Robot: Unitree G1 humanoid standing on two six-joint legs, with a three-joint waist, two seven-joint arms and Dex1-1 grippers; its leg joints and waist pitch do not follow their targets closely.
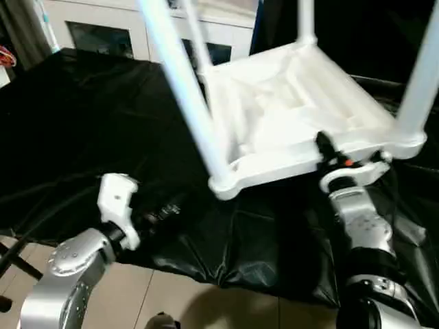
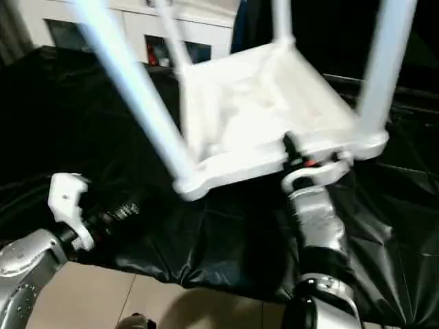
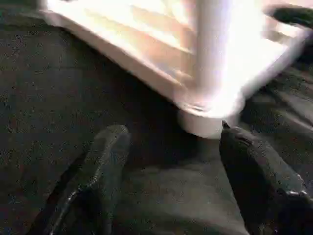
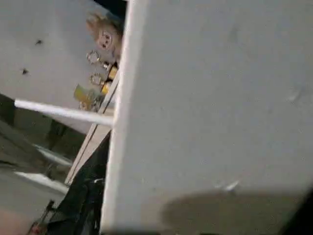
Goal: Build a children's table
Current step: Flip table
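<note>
The upturned plastic children's table (image 1: 288,116) is plain white all over, its ribbed underside and round tapered legs (image 1: 182,82) alike. The right gripper holds it tilted above a glossy black wrinkled sheet (image 1: 82,130). The robot's forearms (image 1: 360,223) are silver, the left gripper's fingers (image 3: 105,161) black. A white cabinet (image 1: 113,27) has dark glass doors, and the floor (image 1: 171,295) is beige.

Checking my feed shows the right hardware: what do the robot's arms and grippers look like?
Both forearms are silver metal with black joint bands. The left gripper has two thick, rounded black fingers behind a white wrist block. The right gripper is black with a small orange mark.
</note>
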